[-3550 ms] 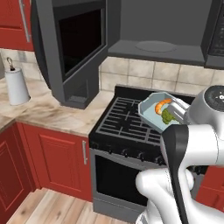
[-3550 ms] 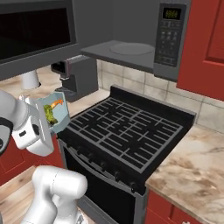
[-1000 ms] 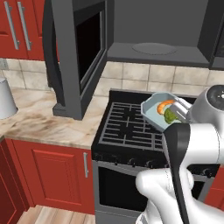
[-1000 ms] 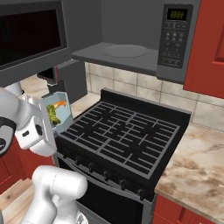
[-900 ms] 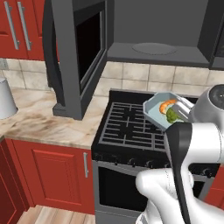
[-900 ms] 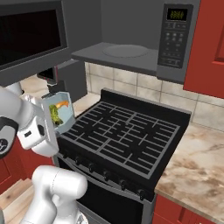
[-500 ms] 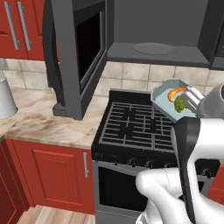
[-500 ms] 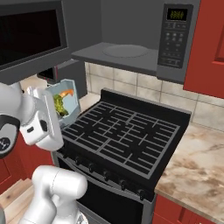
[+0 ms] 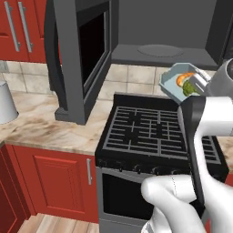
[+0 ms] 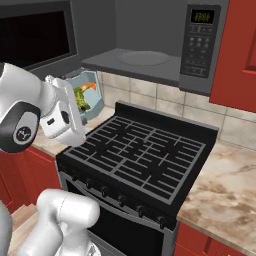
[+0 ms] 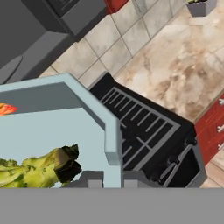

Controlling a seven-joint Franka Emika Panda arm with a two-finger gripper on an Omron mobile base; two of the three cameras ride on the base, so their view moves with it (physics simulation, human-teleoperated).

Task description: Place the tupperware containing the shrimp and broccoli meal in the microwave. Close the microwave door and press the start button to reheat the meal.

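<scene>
My gripper [image 9: 196, 84] is shut on the rim of the pale blue tupperware [image 9: 173, 80], which hangs tilted in the air above the stove, just below the microwave's floor. Orange shrimp [image 9: 184, 78] and green broccoli [image 9: 189, 89] lie inside it. From the right base the tupperware [image 10: 91, 98] faces the camera beside my white arm. In the hand view the fingertips [image 11: 93, 179] clamp the tupperware wall [image 11: 109, 131], with broccoli [image 11: 39, 168] on its floor. The microwave [image 9: 164, 51] gapes open, its door [image 9: 75, 59] swung out to the left. Its button panel [image 10: 199, 42] is on the right.
A black gas stove [image 9: 154, 132] sits under the microwave, between marble counters [image 9: 41, 129] [image 10: 225, 200]. A white roll [image 9: 5, 102] stands on the left counter. Red cabinets [image 9: 59, 186] run below and beside. A small potted plant [image 11: 201, 6] stands on the counter.
The arm has lifted the tupperware up and toward the microwave opening and tilted it. The base stayed put over the last second; earlier it had shifted along the counter.
</scene>
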